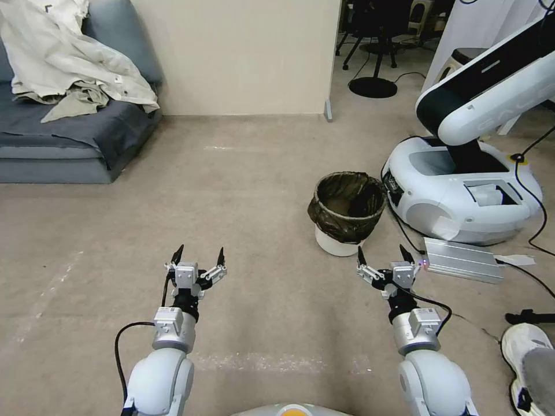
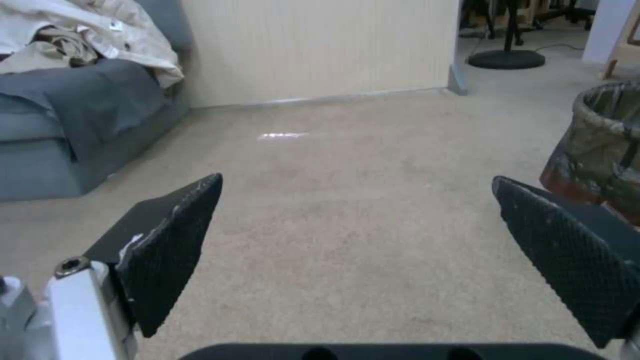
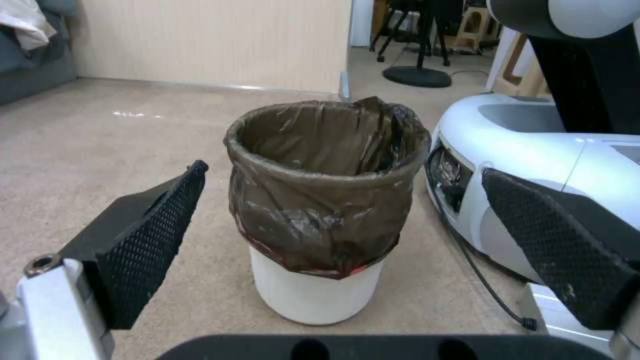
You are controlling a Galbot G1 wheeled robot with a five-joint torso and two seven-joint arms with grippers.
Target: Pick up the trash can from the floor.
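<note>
The trash can (image 1: 347,215) is a small round white bin with a dark brown bag folded over its rim, standing upright on the beige carpet floor (image 1: 248,190). My right gripper (image 1: 385,255) hovers open just short of it, slightly to its right. In the right wrist view the trash can (image 3: 323,205) stands a short way ahead, framed between the two spread fingers (image 3: 147,235). My left gripper (image 1: 200,255) is open over bare carpet, well to the left of the can. The left wrist view catches the trash can (image 2: 600,145) at its edge.
A large white robot base (image 1: 462,190) with a black-and-white arm stands right beside the can on its right. A silver box (image 1: 462,260) and cables lie next to my right gripper. A grey sofa (image 1: 69,133) with clothes sits far left. A shoe (image 1: 529,358) shows at lower right.
</note>
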